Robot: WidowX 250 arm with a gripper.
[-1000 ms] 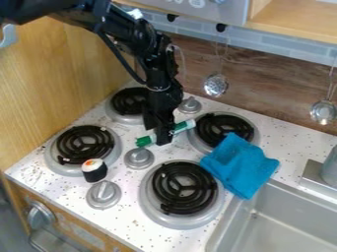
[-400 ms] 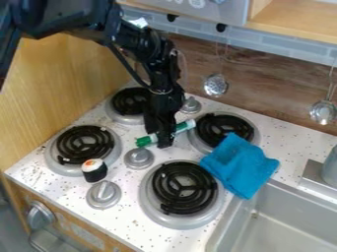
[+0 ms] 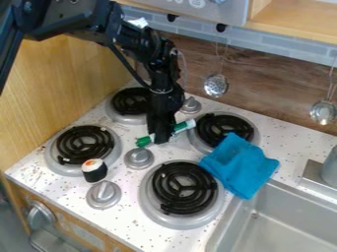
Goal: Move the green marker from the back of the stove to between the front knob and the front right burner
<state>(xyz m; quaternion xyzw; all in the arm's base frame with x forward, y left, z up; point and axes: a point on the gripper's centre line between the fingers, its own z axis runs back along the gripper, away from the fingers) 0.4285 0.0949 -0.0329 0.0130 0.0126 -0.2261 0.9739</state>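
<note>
Among stove burners [image 3: 172,203], black gripper [image 3: 159,141] crosses green-and-white marker [image 3: 184,126]; cannot tell how open or whether gripping. Blue cloth [image 3: 238,166] near sink [image 3: 227,221]; toy sushi [image 3: 94,171] beside knob [image 3: 103,194].

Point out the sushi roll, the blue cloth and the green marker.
Sushi roll [image 3: 94,172]: camera view, dark side.
Blue cloth [image 3: 245,170]: camera view, middle.
Green marker [image 3: 143,141]: camera view, green end nearer the sushi roll.

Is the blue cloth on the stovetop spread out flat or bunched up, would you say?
Not spread flat: the blue cloth lies folded over itself in a small, rumpled pile, overlapping the stovetop's edge by the sink.
</note>
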